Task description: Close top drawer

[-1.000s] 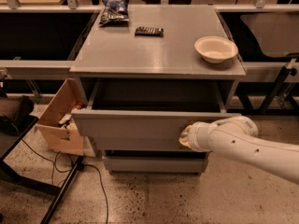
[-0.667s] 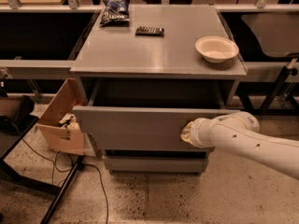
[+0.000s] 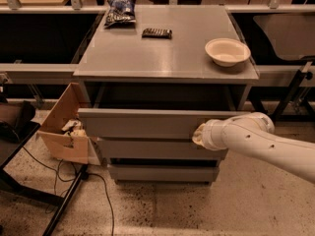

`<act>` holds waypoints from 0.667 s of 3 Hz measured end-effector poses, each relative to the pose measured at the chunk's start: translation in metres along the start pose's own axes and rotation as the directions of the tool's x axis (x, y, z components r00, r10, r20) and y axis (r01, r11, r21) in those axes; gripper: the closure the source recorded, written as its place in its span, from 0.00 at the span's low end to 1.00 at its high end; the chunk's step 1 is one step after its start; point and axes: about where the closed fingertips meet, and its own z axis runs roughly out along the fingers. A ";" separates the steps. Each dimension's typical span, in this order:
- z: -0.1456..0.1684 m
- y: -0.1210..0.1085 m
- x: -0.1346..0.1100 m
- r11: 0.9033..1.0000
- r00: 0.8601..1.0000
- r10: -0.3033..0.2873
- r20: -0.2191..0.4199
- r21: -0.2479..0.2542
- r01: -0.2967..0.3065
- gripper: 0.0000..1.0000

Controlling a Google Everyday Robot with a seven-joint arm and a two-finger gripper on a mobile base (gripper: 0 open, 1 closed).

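Observation:
The top drawer (image 3: pixel 142 123) is a wide matte-grey drawer with a plain flat front, pulled out a short way from the grey cabinet (image 3: pixel 162 63). Its dark inside shows between the front and the cabinet top. My gripper (image 3: pixel 198 134) is at the end of the white arm (image 3: pixel 266 141) that comes in from the right. It rests against the drawer front near the right end, at its lower edge. Two shallower grey drawers (image 3: pixel 162 151) sit below.
On the cabinet top lie a white bowl (image 3: pixel 227 51), a dark snack bar (image 3: pixel 157 32) and a chip bag (image 3: pixel 119 11). An open cardboard box (image 3: pixel 64 127) stands on the floor at the left. Cables and a black frame cross the floor at lower left.
The drawer front has moved back toward the cabinet, so the open gap is narrower. My gripper has moved with it, staying on the front.

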 end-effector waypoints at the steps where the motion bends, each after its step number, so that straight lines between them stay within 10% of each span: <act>1: 0.000 -0.022 0.004 1.000 1.000 -0.006 -0.009 0.011 0.006 1.00; 2: 0.000 -0.022 0.004 1.000 1.000 -0.006 -0.009 0.011 0.007 0.81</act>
